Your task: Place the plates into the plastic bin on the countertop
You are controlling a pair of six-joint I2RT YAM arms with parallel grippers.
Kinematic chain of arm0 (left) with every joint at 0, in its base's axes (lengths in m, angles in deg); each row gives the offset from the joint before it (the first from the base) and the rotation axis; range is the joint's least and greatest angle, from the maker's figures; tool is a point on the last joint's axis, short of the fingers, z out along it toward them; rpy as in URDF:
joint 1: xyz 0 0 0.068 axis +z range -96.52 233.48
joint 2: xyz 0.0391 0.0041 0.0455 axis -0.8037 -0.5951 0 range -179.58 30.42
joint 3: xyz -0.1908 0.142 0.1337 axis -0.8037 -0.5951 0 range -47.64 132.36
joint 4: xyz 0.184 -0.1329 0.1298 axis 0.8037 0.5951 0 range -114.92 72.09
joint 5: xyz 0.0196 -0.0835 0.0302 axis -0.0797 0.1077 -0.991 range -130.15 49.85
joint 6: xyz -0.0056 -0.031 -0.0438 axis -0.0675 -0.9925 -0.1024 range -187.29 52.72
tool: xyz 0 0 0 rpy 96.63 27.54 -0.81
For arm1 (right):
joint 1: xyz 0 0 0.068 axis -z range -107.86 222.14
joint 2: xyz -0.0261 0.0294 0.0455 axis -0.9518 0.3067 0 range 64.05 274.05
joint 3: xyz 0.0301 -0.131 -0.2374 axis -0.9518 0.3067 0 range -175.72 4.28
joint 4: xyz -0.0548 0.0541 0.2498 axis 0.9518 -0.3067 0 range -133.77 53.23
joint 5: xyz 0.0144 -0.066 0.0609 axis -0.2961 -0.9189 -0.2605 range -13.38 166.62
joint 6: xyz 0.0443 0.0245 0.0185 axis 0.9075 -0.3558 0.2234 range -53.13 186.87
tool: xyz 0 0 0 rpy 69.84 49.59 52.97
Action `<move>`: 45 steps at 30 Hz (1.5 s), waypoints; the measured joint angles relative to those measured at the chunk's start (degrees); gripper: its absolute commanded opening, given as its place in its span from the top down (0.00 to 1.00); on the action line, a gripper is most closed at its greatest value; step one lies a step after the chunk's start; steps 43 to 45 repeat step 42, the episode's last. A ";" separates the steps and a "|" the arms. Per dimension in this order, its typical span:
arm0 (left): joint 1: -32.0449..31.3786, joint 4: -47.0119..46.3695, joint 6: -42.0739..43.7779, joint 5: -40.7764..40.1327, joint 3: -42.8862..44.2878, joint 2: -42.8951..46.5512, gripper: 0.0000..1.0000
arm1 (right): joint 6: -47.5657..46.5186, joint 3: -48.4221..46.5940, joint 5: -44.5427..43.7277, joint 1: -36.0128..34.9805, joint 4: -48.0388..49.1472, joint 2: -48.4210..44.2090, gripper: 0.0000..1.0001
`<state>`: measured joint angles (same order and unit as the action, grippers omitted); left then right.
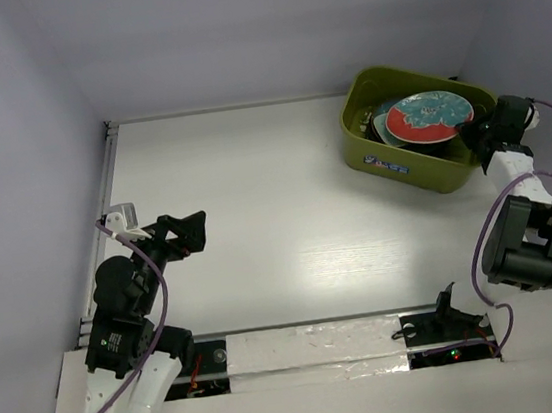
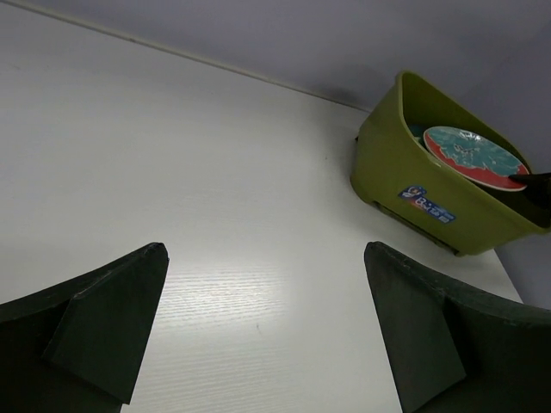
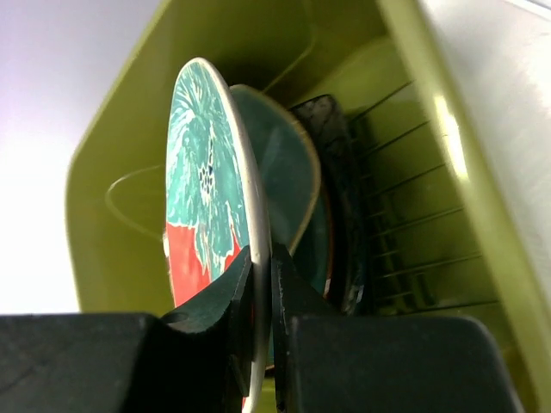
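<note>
Label [image 2: 425, 205] on bin [image 2: 387, 163] (blurred) illegible

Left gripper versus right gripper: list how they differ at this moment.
1. The left gripper stands wide open and holds nothing; the right gripper is shut on the rim of the red-teal plate.
2. The left gripper hovers over bare countertop on the left side; the right gripper reaches into the plastic bin at the far right.

Both have dark two-finger jaws.
</note>
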<state>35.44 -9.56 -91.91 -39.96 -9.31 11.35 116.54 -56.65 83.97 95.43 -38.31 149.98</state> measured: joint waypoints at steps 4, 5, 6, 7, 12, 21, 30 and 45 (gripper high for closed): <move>-0.26 0.00 0.13 -0.50 0.00 0.02 0.01 | 0.50 -0.66 -1.18 0.07 -0.59 0.68 0.65; -0.26 0.00 0.13 -0.52 0.00 0.02 0.01 | 0.76 -0.76 -1.40 0.09 -0.63 0.66 0.59; -0.26 0.00 0.13 -0.57 0.00 0.09 0.01 | 0.83 -0.87 -1.62 0.09 -0.59 0.66 0.53; -0.26 0.02 0.13 -0.68 0.00 0.20 0.01 | 0.76 -0.87 -1.86 0.09 -0.57 0.55 0.40; -0.76 0.09 0.13 -0.98 0.00 1.22 0.01 | 0.52 -0.79 -4.74 0.28 -1.46 -2.97 0.16; -1.84 0.42 0.11 -1.38 0.00 1.97 0.01 | -0.55 4.98 -7.93 0.31 -0.96 -15.69 0.10; -1.86 0.48 0.24 -1.20 0.07 2.05 0.01 | 7.30 19.65 10.67 -0.15 6.80 -32.28 0.90; -1.86 -2.60 1.90 -1.05 14.80 -1.73 0.01 | 3.41 7.06 29.44 -4.00 13.46 -61.90 0.92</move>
